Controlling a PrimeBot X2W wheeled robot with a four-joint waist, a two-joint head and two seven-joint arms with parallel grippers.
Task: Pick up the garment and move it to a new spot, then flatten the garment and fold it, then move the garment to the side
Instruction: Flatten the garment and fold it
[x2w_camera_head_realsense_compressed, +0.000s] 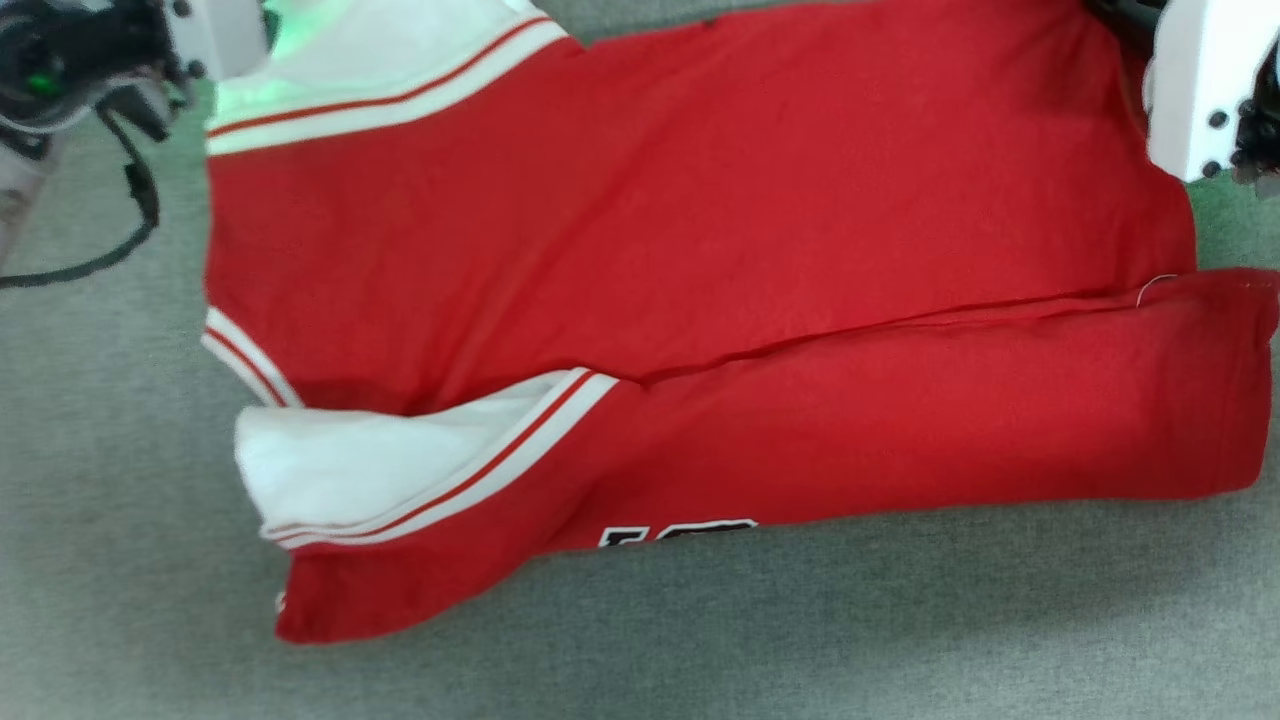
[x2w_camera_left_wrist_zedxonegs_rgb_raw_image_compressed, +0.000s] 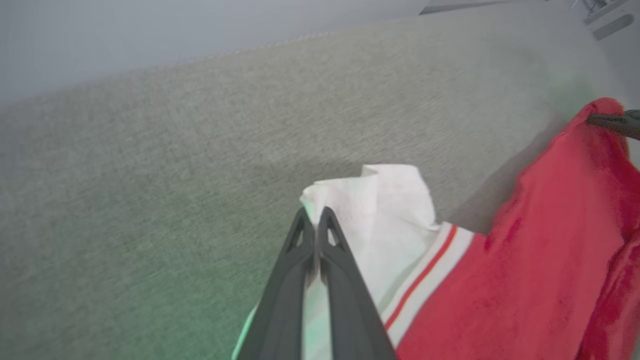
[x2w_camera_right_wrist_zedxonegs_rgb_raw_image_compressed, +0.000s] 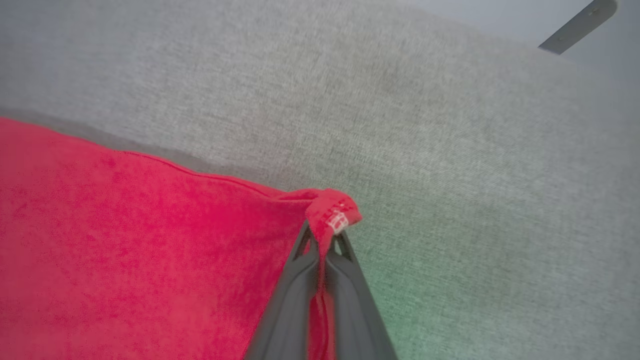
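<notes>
The garment (x2w_camera_head_realsense_compressed: 700, 220), a soft red knit with white sleeves and red-and-white striped trim, lies spread on the grey, coarse-woven bench (x2w_camera_head_realsense_compressed: 120, 560), well in from its far edge. Its near strip is folded over, and a sliver of black, white-outlined lettering shows at the fold. The left hand (x2w_camera_left_wrist_zedxonegs_rgb_raw_image_compressed: 315, 217) is pinched tight on a white sleeve. The right hand (x2w_camera_right_wrist_zedxonegs_rgb_raw_image_compressed: 322, 235) is clamped on a bunched red hem corner.

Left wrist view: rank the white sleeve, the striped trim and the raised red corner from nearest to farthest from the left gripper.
1. white sleeve: at the centre, pinched between the shut fingers of the left gripper.
2. striped trim: just right of the sleeve.
3. raised red corner: far upper right, across the red body of the garment.
</notes>
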